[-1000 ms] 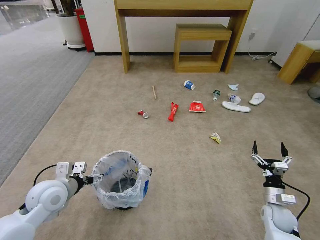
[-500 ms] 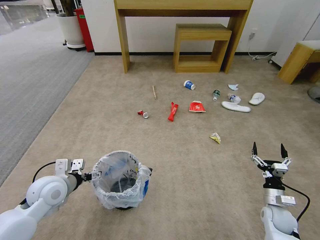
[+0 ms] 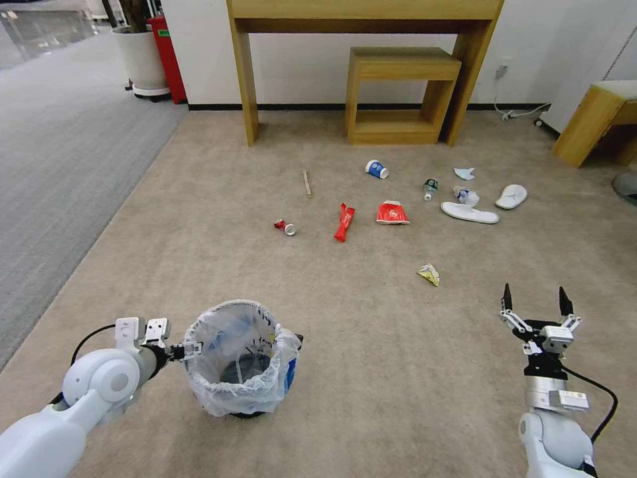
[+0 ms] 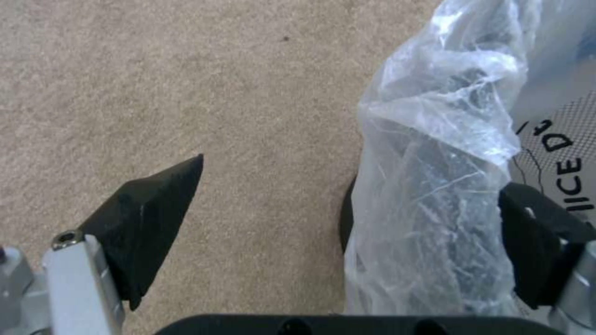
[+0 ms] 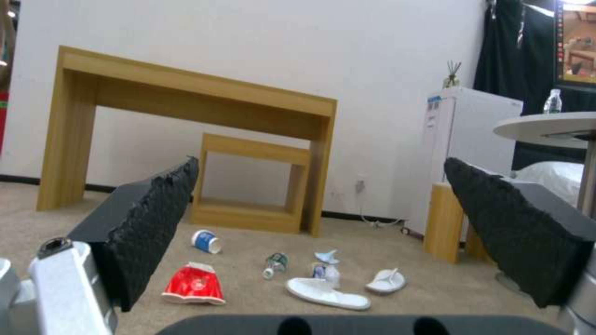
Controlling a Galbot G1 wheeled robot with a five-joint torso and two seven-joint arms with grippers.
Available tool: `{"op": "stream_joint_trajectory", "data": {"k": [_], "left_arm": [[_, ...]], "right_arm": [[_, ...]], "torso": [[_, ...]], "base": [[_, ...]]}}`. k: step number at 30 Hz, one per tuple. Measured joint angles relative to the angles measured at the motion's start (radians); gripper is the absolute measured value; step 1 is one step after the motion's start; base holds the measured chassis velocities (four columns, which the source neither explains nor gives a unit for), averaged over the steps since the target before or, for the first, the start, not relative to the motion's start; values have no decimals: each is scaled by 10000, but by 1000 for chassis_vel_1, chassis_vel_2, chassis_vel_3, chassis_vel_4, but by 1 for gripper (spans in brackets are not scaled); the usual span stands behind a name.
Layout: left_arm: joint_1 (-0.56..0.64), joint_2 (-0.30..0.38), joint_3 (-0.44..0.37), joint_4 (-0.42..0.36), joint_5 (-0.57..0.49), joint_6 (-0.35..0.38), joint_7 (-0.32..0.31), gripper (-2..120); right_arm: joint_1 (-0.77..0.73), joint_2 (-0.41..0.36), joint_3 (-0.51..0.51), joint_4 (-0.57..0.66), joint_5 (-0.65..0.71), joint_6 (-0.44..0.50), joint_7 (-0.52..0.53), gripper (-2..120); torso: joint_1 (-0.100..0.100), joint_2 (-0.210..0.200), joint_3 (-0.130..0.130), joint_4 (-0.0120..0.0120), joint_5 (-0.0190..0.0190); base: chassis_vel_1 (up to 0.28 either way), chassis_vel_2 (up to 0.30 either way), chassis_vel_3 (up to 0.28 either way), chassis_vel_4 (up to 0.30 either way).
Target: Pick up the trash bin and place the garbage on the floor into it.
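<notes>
the trash bin stands on the beige floor near me. my left gripper straddles its bagged rim, spread wide, not clamped. my right gripper hovers released, well apart. garbage lies beyond.

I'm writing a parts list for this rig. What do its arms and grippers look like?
Both arms are glossy white with rounded joint housings and a black cable looping along each forearm. The left gripper and right gripper share silver-white metal bodies. Their fingers are black, wedge-shaped, tapering to points, with a textured inner face.
</notes>
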Motion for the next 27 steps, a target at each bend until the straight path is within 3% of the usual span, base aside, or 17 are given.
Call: {"op": "stream_joint_trajectory", "data": {"k": [15,27], "left_arm": [[102,-30,44,131,58,-46,-35,93],[310,-77,-35,149,303,-60,124,51]], "right_arm": [[15,7,-11,-1,-12,11,9,100],[1,-17,-3,23,-11,24,21,100]], "torso": [[-3,1,-1,0,6],[-3,2,-2,1,4]], "base": [[0,0,0,0],[0,0,0,0]]}}
